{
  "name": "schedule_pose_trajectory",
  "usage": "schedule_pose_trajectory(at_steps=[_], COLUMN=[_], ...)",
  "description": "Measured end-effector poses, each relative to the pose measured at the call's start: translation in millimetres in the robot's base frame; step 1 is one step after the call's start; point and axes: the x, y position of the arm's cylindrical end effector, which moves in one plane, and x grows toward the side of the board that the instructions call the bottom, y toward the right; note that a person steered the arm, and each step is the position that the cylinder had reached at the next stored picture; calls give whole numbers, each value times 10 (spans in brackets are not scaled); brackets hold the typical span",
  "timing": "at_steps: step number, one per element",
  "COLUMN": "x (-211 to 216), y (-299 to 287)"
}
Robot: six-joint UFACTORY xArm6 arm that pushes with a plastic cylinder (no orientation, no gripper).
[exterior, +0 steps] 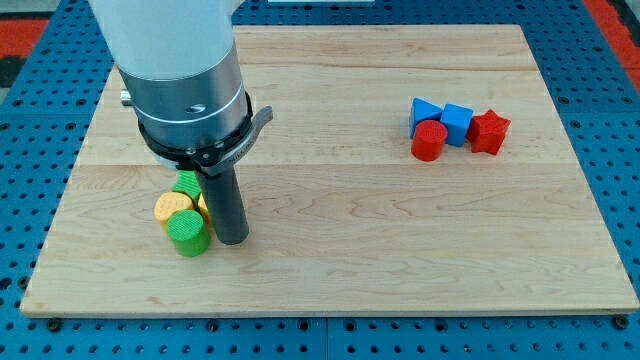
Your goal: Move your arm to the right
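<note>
My dark rod comes down from the arm's grey body at the view's left, and my tip (233, 240) rests on the wooden board (330, 250). It sits just right of a tight cluster: a green cylinder (187, 234) at the front, a yellow block (176, 208) behind it, a green block (187, 184) further back, and a sliver of another yellow block (203, 203) against the rod. My tip is just clear of the green cylinder's right side.
At the view's upper right is a second cluster: a blue triangular block (423, 113), a blue cube (457, 123), a red cylinder (429, 141) and a red star-shaped block (489, 132). Blue pegboard (30, 150) surrounds the board.
</note>
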Motion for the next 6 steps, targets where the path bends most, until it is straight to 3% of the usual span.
schedule_pose_trajectory(at_steps=[3, 4, 6], x=[51, 51, 113], y=[26, 479, 2405])
